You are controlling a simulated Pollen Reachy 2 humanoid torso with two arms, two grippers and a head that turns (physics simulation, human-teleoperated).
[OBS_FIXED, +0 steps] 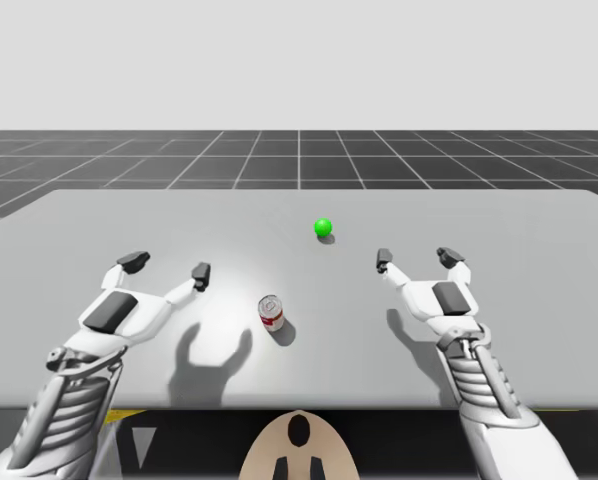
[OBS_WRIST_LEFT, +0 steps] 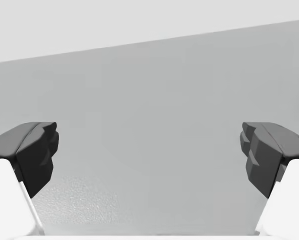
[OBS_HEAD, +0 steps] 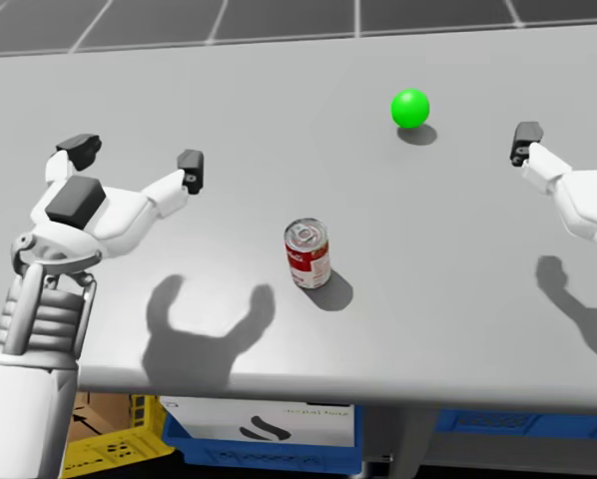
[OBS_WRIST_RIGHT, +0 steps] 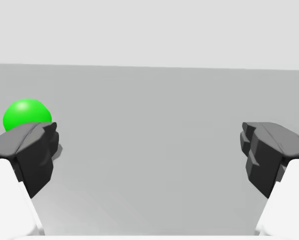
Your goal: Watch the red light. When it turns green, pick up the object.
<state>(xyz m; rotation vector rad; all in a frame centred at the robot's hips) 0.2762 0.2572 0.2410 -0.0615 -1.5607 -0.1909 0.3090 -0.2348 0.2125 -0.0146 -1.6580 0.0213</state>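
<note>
Left gripper [OBS_FIXED: 167,267] first: the fingers are spread wide apart with nothing between them, and it hovers a bit above the table [OBS_FIXED: 539,240], throwing a big claw-shaped shadow on the surface under and behind it. In its own wrist view there's just bare grey tabletop ahead of it.

Right gripper [OBS_FIXED: 417,258] is the same deal, fingers wide apart, gripping nothing, hovering off the surface with its shadow underneath.

The can [OBS_HEAD: 307,253], red and white with a silver lid, stands upright on the table between the two grippers. It's nearer the left one, off to that gripper's inner side and a little closer to my body than the fingertips. Neither gripper touches it.

The light [OBS_HEAD: 410,108] is a round ball and it's plainly green, not red. It sits on the table ahead of the right gripper, off toward its inner finger, and farther from me than the can.

Under the table's near edge the head view shows a blue crate [OBS_HEAD: 279,454] and a yellow crate [OBS_HEAD: 114,444].
</note>
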